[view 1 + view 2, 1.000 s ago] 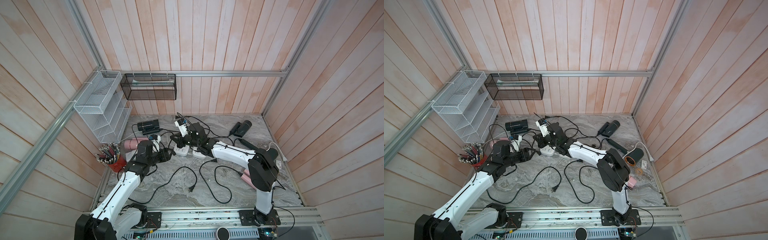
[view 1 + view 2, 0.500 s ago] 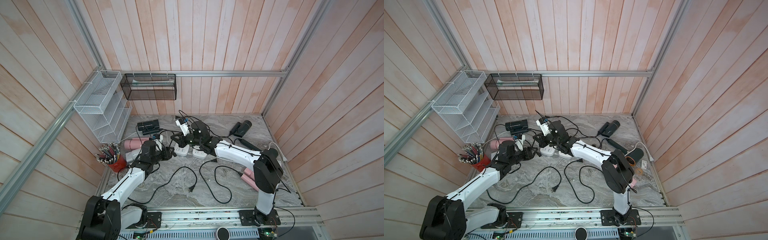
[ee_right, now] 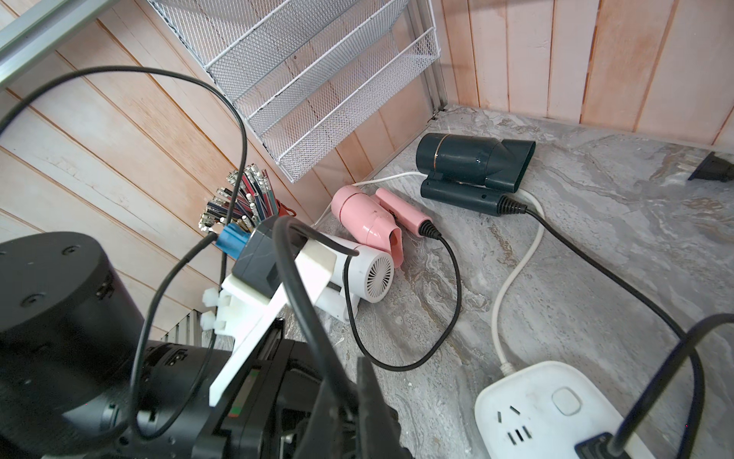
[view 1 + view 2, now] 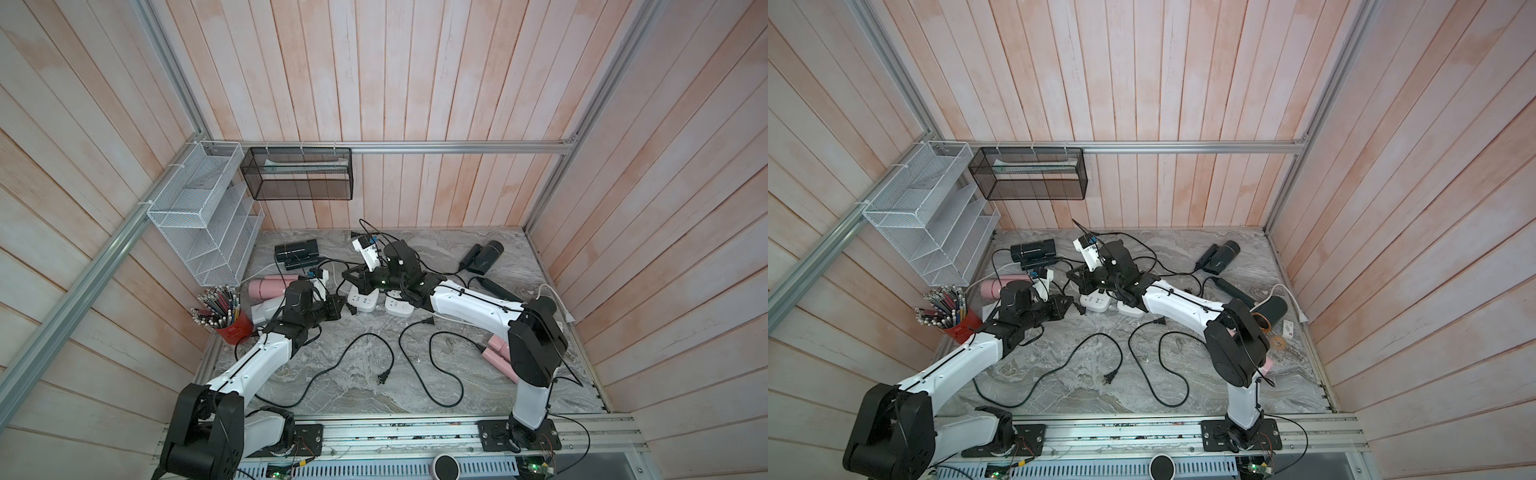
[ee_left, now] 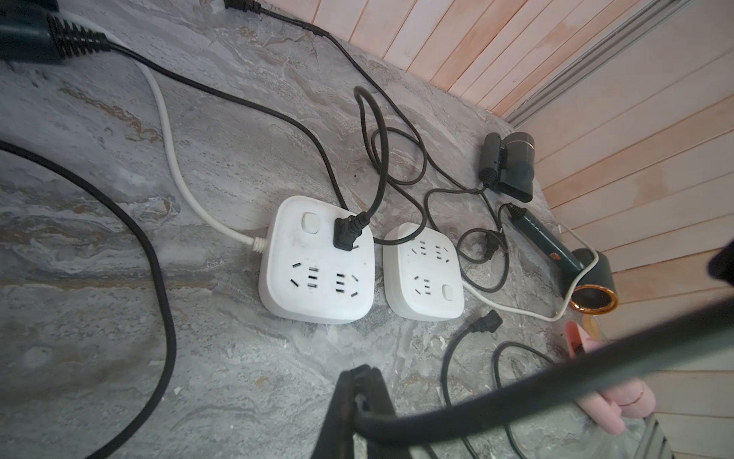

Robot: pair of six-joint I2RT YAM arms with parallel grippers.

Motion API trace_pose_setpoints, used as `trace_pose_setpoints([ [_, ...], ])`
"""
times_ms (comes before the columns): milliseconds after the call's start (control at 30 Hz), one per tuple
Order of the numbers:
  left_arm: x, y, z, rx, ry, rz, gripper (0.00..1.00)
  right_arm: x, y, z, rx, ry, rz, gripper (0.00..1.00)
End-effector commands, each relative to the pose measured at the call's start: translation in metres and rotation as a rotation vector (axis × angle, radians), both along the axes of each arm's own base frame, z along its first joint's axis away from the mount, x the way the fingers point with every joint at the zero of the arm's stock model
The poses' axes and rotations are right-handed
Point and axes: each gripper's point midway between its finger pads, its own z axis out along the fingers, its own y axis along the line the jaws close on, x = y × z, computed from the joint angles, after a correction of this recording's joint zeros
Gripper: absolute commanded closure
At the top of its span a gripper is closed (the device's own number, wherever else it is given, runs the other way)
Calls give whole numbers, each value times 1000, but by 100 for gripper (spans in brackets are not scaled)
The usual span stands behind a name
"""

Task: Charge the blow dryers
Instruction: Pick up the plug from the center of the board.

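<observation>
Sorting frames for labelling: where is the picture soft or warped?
Left wrist view: the black cord by the lens is smeared, the power strips sharp. Right wrist view: pink dryer crisp. Both top views: evenly lit, wall planks bowed at the edges.

Soft, even light fills both top views: the wooden walls (image 4: 395, 83) are bright, shadows on the marble tabletop (image 4: 365, 374) are faint, and the slats bow toward the frame edges. In the left wrist view the black cord (image 5: 516, 401) nearest the lens is blurred, and the left gripper (image 5: 359, 375) is a dark, unfocused shape.
</observation>
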Motion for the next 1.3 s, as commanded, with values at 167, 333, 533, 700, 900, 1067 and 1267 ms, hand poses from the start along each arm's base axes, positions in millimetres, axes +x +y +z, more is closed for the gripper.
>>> trace_pose_setpoints([
  [167,-1,0,14,13,-15,-8,96,-5,-8,13,21,-2,16,76],
  [333,1,-5,21,18,-33,-41,96,-19,-29,1,-16,-1,25,52],
  [533,0,-13,32,-11,-53,-87,96,-45,-66,-38,-82,25,29,50],
  [700,-6,-30,46,-88,-70,-184,96,-59,-75,-66,-133,50,75,50],
  [900,-13,-42,61,-135,-106,-267,96,-51,-67,-79,-146,52,79,49],
  [1067,-16,-45,67,-149,-118,-292,96,-46,-59,-92,-150,73,85,49],
  [1267,-17,-46,64,-157,-112,-298,96,-44,-53,-94,-145,79,96,54],
])
